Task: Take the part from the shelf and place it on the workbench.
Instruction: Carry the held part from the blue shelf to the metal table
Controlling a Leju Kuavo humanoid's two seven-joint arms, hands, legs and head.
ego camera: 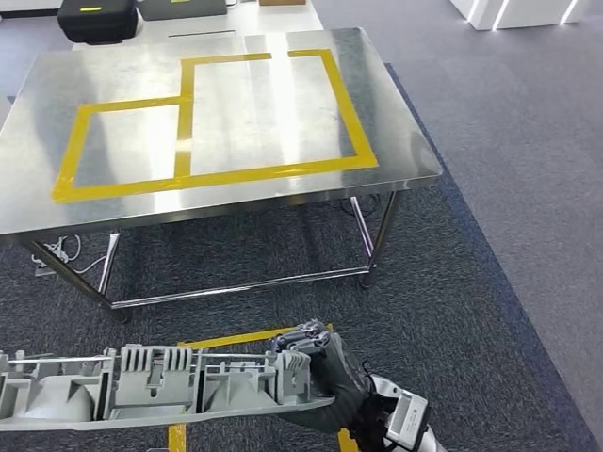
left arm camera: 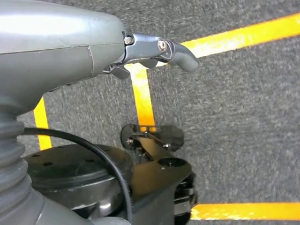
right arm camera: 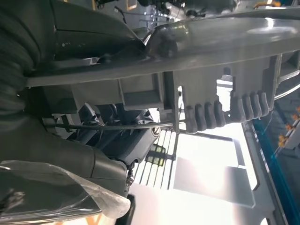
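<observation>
**Part held low in front of the workbench**

Our right hand (ego camera: pixel 329 369) grips one end of the long grey part (ego camera: pixel 153 386), fingers wrapped around it. The part lies level above the carpet, in front of the steel workbench (ego camera: pixel 399 151) with yellow tape (ego camera: pixel 187 94). Our left hand (left arm camera: pixel 155 49) holds nothing; its fingers lie almost straight.

The grey left hand (left arm camera: pixel 106 51), one dark finger (left arm camera: pixel 166 49) extended and holding nothing, hangs above dark grey carpet floor (left arm camera: pixel 229 117) crossed by yellow tape lines (left arm camera: pixel 143 98).
</observation>
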